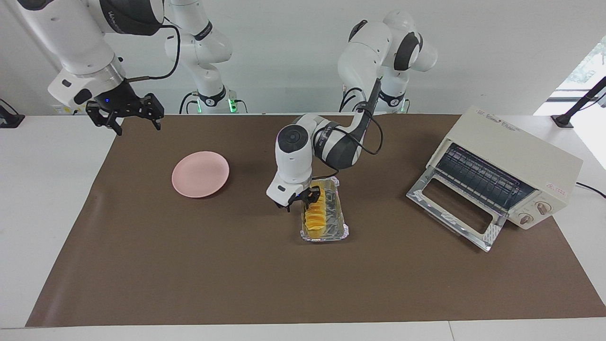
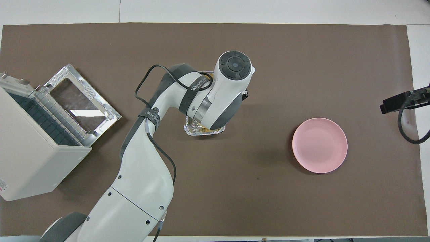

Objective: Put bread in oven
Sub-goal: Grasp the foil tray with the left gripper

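The bread, a ridged yellow-orange loaf, lies in a silver foil tray at mid-table. My left gripper is down at the middle of the tray's long side. One finger is inside the tray against the bread and the other outside the tray's long wall, with a gap still between them. In the overhead view the left arm hides the bread, and only the tray's corner shows. The cream oven stands at the left arm's end with its glass door dropped open. My right gripper hangs open over the mat's corner and holds nothing.
A pink plate sits on the brown mat toward the right arm's end of the table. The oven's wire rack shows inside the open door. A cable runs from the oven off the table.
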Controlling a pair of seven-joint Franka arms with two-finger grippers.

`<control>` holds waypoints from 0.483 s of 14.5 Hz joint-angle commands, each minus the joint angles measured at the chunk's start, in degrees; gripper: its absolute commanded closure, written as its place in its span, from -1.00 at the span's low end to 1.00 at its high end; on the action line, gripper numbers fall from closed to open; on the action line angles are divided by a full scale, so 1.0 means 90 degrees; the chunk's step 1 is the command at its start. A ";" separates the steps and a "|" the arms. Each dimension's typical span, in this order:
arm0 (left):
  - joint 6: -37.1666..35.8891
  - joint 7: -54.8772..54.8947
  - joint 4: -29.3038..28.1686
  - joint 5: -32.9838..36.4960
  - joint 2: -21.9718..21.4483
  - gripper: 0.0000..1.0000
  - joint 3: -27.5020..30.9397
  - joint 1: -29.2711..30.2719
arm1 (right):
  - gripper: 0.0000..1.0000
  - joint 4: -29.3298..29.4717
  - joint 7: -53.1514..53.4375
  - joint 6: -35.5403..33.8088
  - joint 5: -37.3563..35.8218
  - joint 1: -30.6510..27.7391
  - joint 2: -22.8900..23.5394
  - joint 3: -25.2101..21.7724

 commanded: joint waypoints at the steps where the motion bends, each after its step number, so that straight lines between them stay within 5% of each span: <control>1: 0.0174 -0.0043 -0.0494 0.0126 -0.0176 -0.19 0.0045 -0.0014 | -1.00 0.0096 -0.0055 0.0039 -0.0029 -0.0220 -0.0128 0.0123; 3: 0.0349 -0.0053 -0.0641 0.0116 -0.0225 -0.02 0.0045 -0.0063 | -1.00 0.0106 -0.0055 0.0028 -0.0058 -0.0201 -0.0118 0.0133; 5: 0.0360 -0.0092 -0.0651 0.0116 -0.0234 0.99 0.0035 -0.0073 | -1.00 0.0096 -0.0055 0.0009 -0.0039 -0.0191 -0.0118 0.0133; 7: 0.0399 -0.0092 -0.0661 0.0116 -0.0234 1.00 0.0035 -0.0015 | -1.00 0.0077 -0.0055 -0.0001 -0.0049 -0.0181 -0.0128 0.0133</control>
